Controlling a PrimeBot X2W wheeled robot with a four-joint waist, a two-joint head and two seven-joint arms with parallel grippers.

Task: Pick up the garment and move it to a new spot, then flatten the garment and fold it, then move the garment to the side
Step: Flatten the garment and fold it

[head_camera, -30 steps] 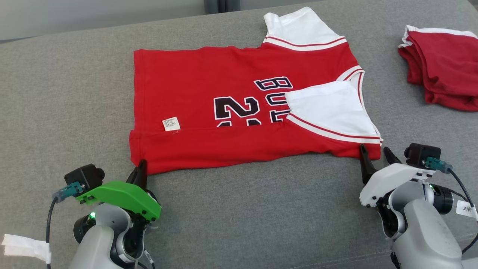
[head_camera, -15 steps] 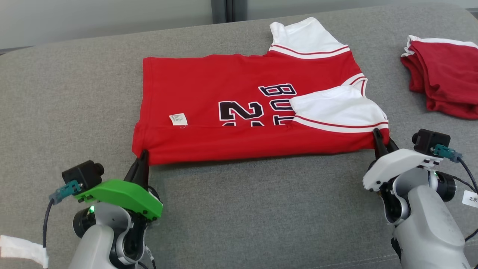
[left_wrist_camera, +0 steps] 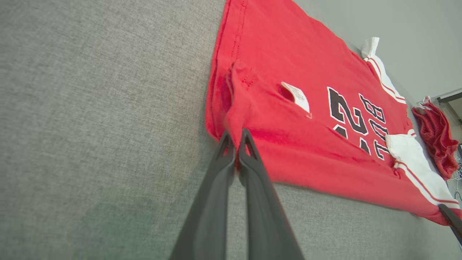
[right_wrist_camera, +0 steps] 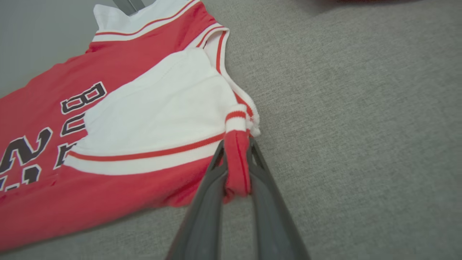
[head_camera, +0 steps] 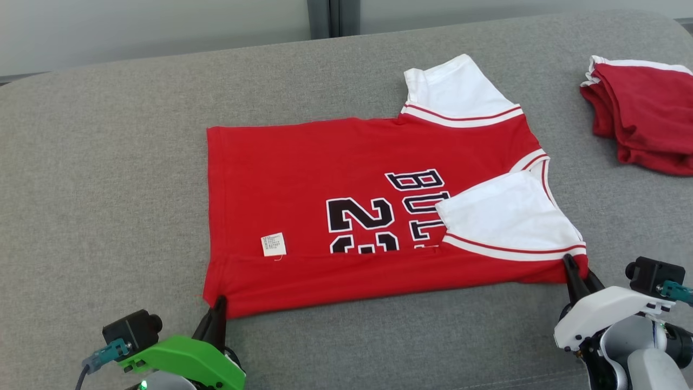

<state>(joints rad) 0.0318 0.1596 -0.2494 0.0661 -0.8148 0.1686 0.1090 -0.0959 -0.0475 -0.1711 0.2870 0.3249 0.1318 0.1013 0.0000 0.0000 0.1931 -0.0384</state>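
**Garment [head_camera: 352, 184] one fold in, pinched at both near corners**

Lies spread on the grey sofa cushion [head_camera: 108, 162], directly ahead of both sets of fingertips, near long edge turned over the chest print. Shares the cushion with a second red pile [head_camera: 644, 108], well beyond the right pincer [head_camera: 578, 271]. Carries a white sleeve [head_camera: 509, 214] folded inward just above that pincer, and a small white label [head_camera: 273, 245] ahead of the left pincer [head_camera: 219, 306]. Clamped at the hem corner by the left, at the bunched red shoulder end by the right. Seems moved and flattened, folding begun; leaves further folds and the shift aside.
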